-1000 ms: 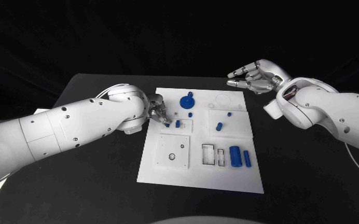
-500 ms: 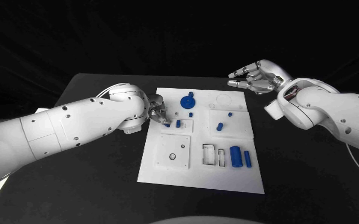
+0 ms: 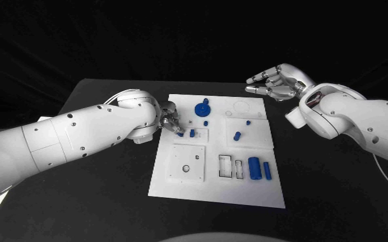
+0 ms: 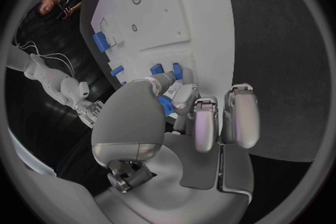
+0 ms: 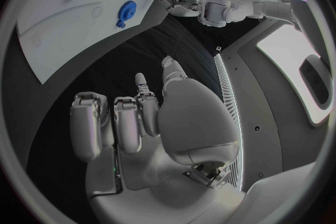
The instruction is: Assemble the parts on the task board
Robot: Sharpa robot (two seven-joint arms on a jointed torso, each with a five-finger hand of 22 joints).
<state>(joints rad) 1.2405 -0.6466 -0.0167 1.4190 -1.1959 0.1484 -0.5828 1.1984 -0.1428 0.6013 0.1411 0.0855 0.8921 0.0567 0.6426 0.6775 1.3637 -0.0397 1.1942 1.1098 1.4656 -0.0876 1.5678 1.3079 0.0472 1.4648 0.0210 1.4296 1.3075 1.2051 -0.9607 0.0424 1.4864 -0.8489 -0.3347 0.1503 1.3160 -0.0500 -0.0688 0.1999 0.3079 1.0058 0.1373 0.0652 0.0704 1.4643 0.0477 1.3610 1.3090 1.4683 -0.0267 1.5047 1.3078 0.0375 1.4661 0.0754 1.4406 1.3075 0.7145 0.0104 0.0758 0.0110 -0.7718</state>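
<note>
Left hand at the left edge of the task board, fingers pinched on one small blue part; the wrist view shows the blue piece caught between thumb and fingertip, just over the board's upper-left recessed square. The other fingers of that hand are curled alongside.

Count on the board, head view, left to right:
- one short blue peg standing just beside my pinched piece
- one blue gear-like disc near the far edge, with one small blue stud below it
- one blue slanted piece mid-board, one tiny blue stud above it
- two blue cylinders lying flat, the fat one and the thin one, at the right, next to two empty rectangular slots
- one white square plate with a round hole

No readable writing or labels on the board or parts.

Right hand is above the black desk past the board's far right corner, holding nothing, fingers loosely bent and apart.
</note>
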